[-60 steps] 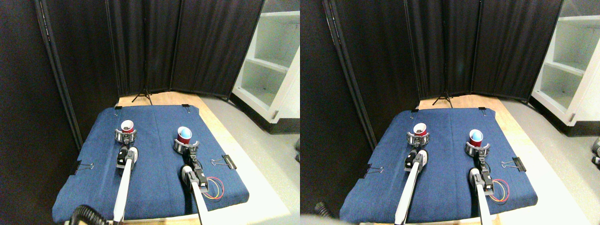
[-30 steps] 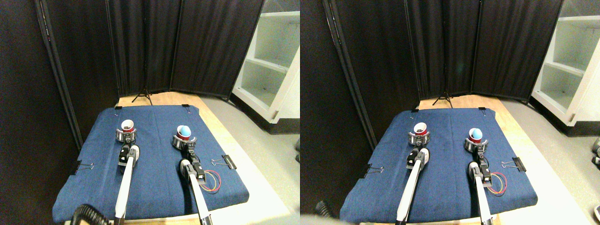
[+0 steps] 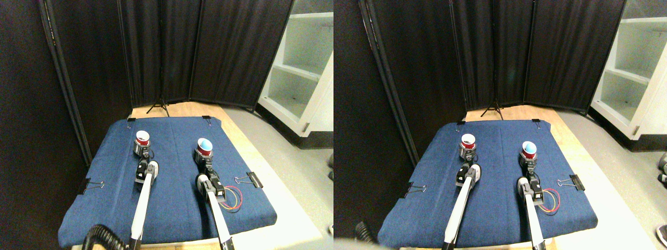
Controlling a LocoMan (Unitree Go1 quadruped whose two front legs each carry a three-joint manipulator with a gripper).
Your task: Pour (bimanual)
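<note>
- Reaching from the near edge, both manipulators lie over the blue cloth (image 3: pixel 172 208).
- Left gripper (image 3: pixel 141 154) meets the base of the left red cup (image 3: pixel 142 139); right gripper (image 3: pixel 204 158) meets the right red cup (image 3: pixel 204 147). Jaw state cannot be told at this size; each probably clamps its cup.
- Lift both cups level, then tilt one over the other's rim.
- Open cloth lies between the cups; binder clips (image 3: pixel 249 180) mark the edges.
</note>
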